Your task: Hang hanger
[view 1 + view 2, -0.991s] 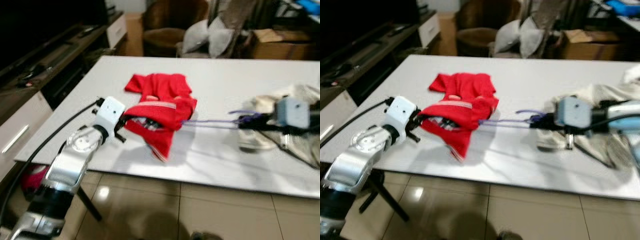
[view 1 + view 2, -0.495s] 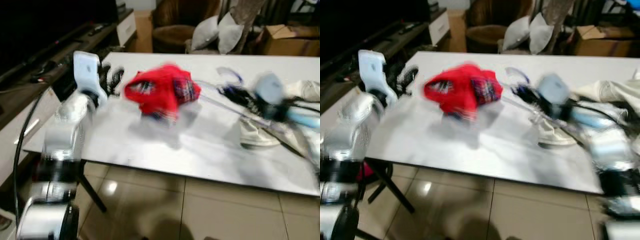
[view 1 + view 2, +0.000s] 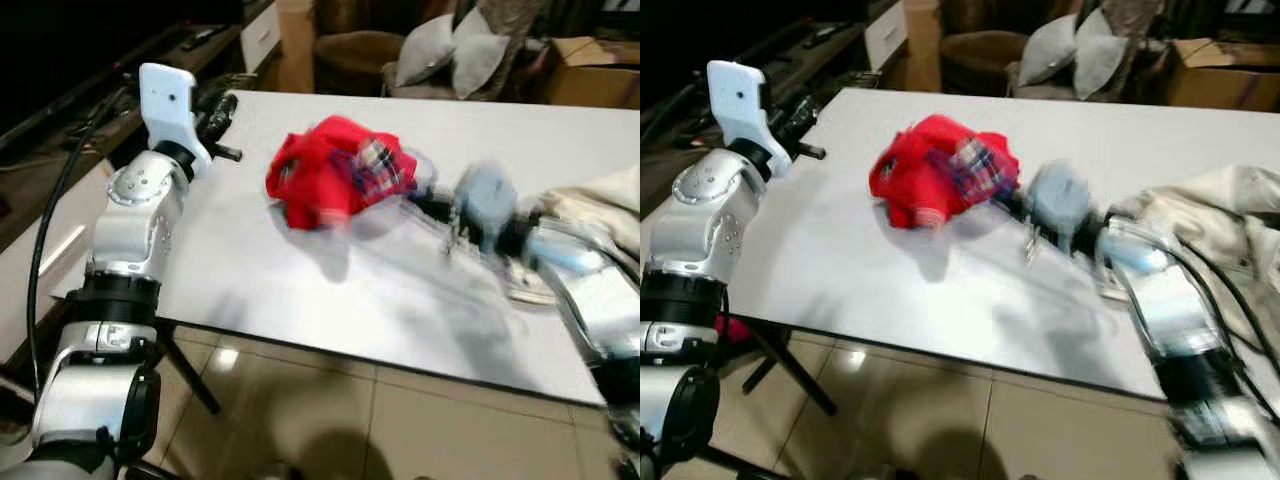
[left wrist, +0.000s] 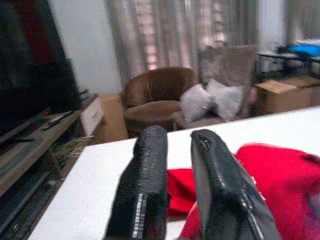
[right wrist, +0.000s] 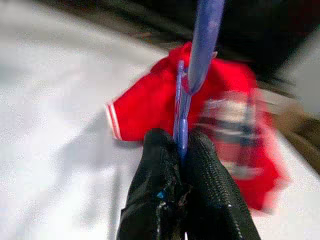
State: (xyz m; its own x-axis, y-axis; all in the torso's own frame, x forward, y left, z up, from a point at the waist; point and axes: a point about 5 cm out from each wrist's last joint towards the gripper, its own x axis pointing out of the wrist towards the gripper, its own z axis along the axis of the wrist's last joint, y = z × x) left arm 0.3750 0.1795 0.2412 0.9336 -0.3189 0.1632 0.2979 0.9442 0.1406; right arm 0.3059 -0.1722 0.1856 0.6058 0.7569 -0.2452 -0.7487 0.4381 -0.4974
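Two black fingers of my right gripper [image 5: 181, 150] pinch the thin purple plastic hanger [image 5: 197, 55], which runs up from between them; that grip is plain in the right wrist view, while the head views give me just a blurred grey wrist beside the cloth. The hanger carries the bunched red shirt with a plaid lining [image 3: 340, 180], which in the head views sits above the middle of the white table [image 3: 940, 290], its shadow lying beneath it.

My left gripper [image 4: 177, 140] is raised over the table's far left corner, its fingers a narrow gap apart and holding nothing. Its wrist view looks past them to a brown round armchair [image 4: 155, 95] and two grey cushions [image 4: 212, 100].

A cream jacket [image 3: 1220, 215] lies crumpled on the table at my right.

A second ago the shirt was rumpled and partly lifted with the left gripper at its edge; now it is gathered into a lump and the left arm has swung up and away.
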